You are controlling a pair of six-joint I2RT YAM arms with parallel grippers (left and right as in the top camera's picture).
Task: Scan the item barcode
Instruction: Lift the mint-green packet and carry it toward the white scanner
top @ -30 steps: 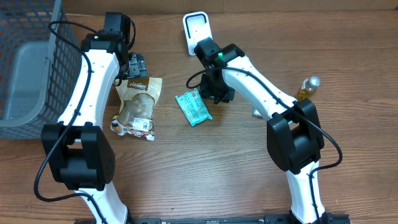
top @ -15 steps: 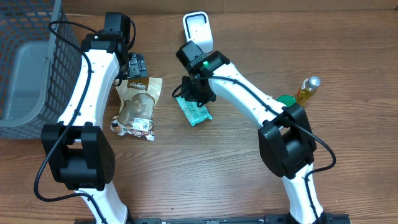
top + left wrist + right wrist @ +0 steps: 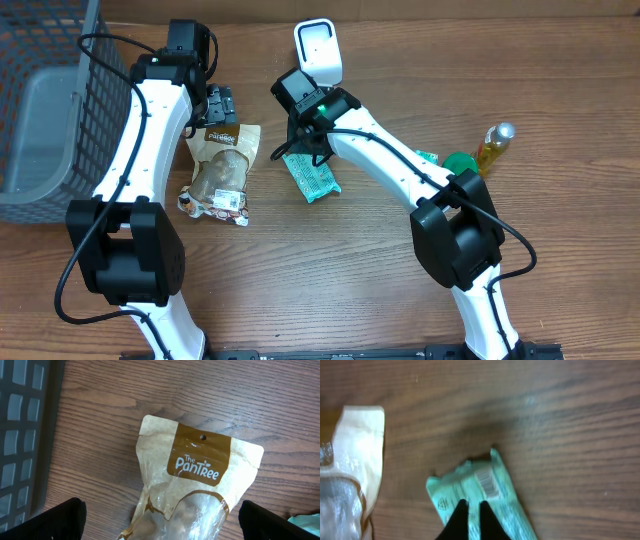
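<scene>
The green packet [image 3: 312, 178] lies flat on the desk [image 3: 560, 250] near its middle, just right of the brown pouch [image 3: 222, 165]; seen from overhead, its long axis runs diagonally, upper end towards the white scanner [image 3: 317, 50], lower end towards the near right; its barcode [image 3: 486, 483] faces up near the upper end. The right fingers [image 3: 460, 519] are drawn together over the packet, just below the barcode; whether they pinch the wrapper cannot be told. The left fingers [image 3: 60, 517] stand wide apart above the pouch's top edge, holding nothing.
</scene>
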